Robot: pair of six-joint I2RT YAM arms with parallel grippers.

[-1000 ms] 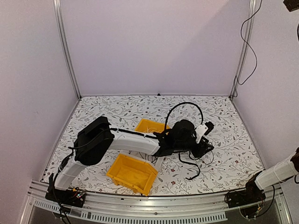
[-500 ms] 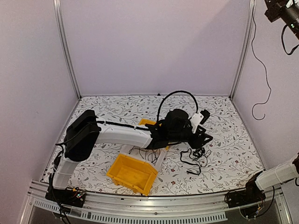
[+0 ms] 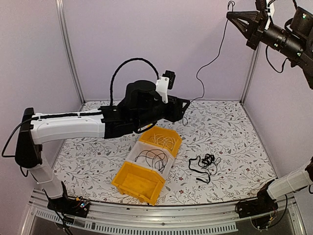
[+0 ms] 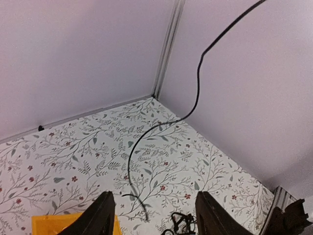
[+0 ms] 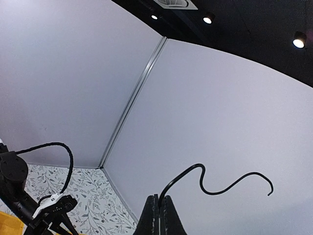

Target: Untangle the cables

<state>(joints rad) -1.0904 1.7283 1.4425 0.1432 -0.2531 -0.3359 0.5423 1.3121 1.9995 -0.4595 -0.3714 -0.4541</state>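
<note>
Right wrist view shows the right hand (image 5: 159,203) pinched tight on a black cable (image 5: 205,183), whose free end curls up and to the right against the pale wall. From the top external view that hand sits in the upper right corner, high above the table (image 3: 234,132). The cable drops from it in a loose curve toward the centre, and its lower end hangs just in front of the left hand (image 3: 185,106). The left hand's fingers (image 4: 103,215) stand wide apart, gripping nothing; the cable's tail shows between them, touching neither. Right of centre on the table lies a small black tangle of cables (image 3: 205,164). To its left three bins stand in a row: a far yellow bin (image 3: 178,145) holding cream cables (image 3: 164,139), a pale bin (image 3: 131,157) holding coiled black cables (image 3: 151,156), and a near yellow bin (image 3: 137,188).
</note>
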